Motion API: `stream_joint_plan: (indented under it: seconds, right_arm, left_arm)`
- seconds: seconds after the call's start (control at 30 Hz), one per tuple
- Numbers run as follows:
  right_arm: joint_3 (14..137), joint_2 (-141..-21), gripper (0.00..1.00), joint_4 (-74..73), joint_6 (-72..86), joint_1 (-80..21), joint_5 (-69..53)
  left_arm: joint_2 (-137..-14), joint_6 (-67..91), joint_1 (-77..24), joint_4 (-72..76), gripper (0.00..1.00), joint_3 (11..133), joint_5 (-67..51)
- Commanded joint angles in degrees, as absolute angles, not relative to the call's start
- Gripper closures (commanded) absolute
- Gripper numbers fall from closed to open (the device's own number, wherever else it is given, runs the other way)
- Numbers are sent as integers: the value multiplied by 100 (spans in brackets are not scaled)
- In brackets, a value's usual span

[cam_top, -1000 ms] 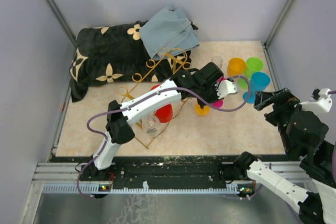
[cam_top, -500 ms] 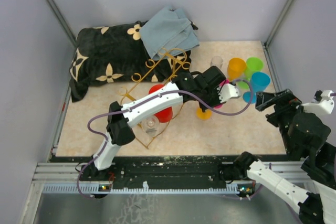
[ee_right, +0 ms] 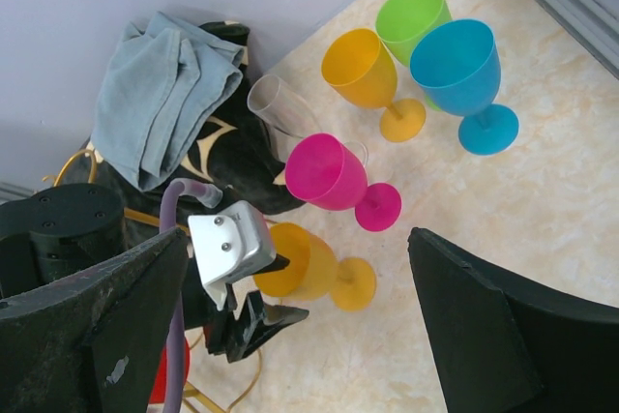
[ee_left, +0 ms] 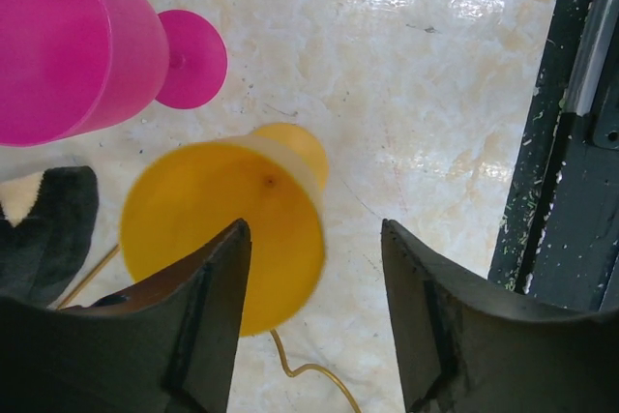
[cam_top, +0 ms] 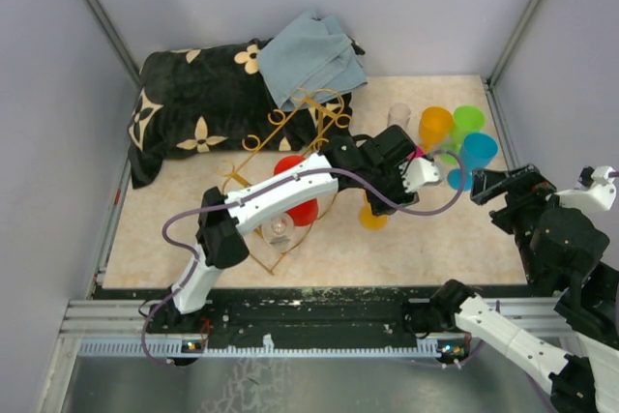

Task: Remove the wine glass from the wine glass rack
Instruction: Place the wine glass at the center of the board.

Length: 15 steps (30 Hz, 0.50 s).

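l fingers (ee_left: 208, 326) apart, by yellow wine glass (ee_left: 222, 229)

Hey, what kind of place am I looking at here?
Probably a robot test booth, not a home: plain grey walls box in a small tabletop, a metal rail runs along its near edge, and coloured plastic wine glasses stand like props.

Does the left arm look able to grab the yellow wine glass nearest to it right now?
Probably yes. The left end effector is open and the yellow glass stands just beyond it, off-centre toward one finger. The pink glass close beside it might get nudged.
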<state>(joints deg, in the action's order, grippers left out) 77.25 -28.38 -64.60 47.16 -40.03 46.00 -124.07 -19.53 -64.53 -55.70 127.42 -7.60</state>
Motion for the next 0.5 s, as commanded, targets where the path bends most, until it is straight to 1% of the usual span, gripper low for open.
stream_joint_plan:
  seconds: [0.0, 0.27, 0.47]
  right_arm:
    - [7751, -2779, 4, -6371, 4750, -4043, 4659]
    - [7748, -2802, 4, -6250, 4658, -4043, 4634]
    - [7903, -3026, 3, -6057, 4454, -4051, 4568]
  left_arm:
    - [-12114, -2053, -6583, -5584, 31, 12988, -591]
    - [-11882, -2363, -6809, -5603, 22, 13403, 2]
    - [-11445, -2666, -6998, -5106, 17, 13494, 594]
